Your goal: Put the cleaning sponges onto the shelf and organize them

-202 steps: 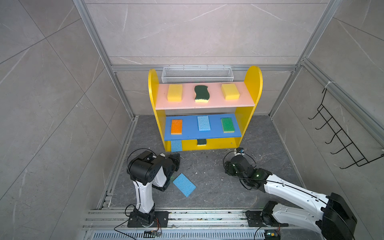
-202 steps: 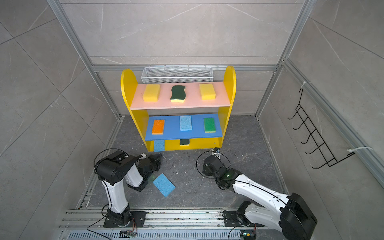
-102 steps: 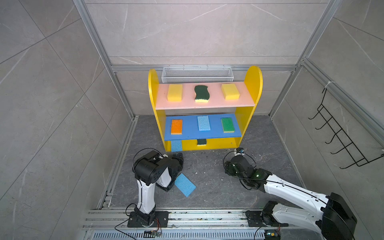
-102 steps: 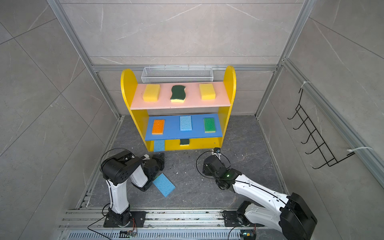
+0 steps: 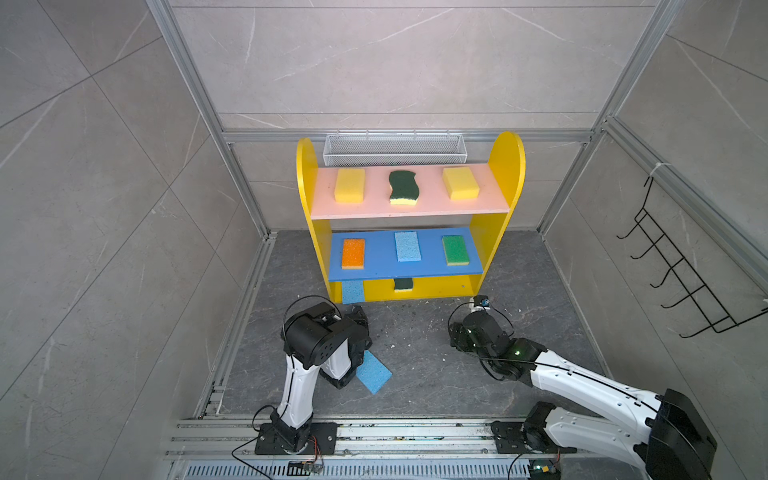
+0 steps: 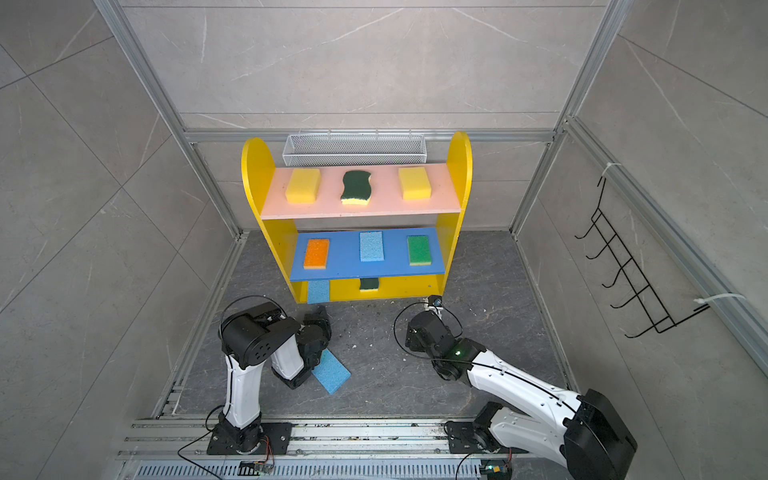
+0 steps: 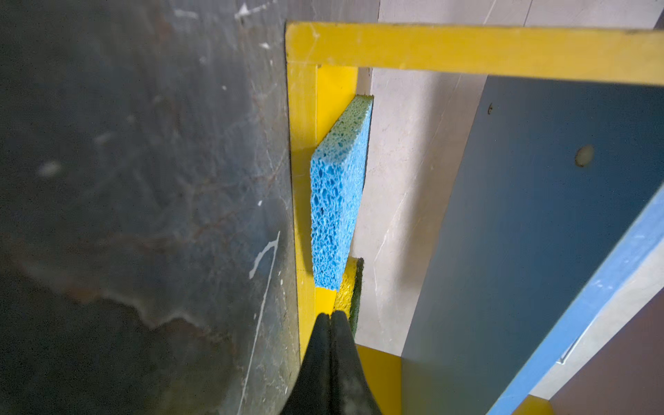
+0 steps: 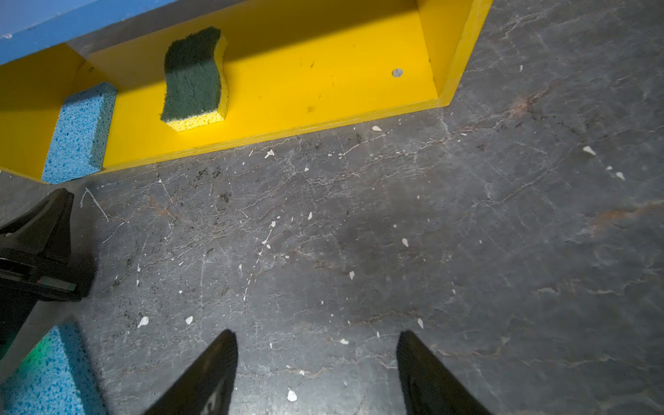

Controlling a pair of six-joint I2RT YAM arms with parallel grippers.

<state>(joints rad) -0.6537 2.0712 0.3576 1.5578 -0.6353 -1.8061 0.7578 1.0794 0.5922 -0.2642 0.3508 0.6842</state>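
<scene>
Against the back wall in both top views, the shelf stands on the dark surface. A white mesh basket sits behind its top, and a black hook rack hangs on the side wall, well apart. Its pink board carries two yellow sponges with a wavy scourer between them. The blue board carries an orange sponge, a light blue sponge and a green sponge. On the yellow base lie a second blue sponge (its front end overhangs the edge) and a second scourer. One loose blue sponge lies flat on the surface, partly hidden under the left arm.

From the left wrist, the left pincer is pressed shut with nothing in it. Its tips are near the base's front edge, and the second scourer and second blue sponge lie ahead under the blue board.

From the right wrist, the right pincer gapes wide and empty. Bare, speckled surface lies between it and the base. The left pincer's black body covers part of the loose blue sponge.
</scene>
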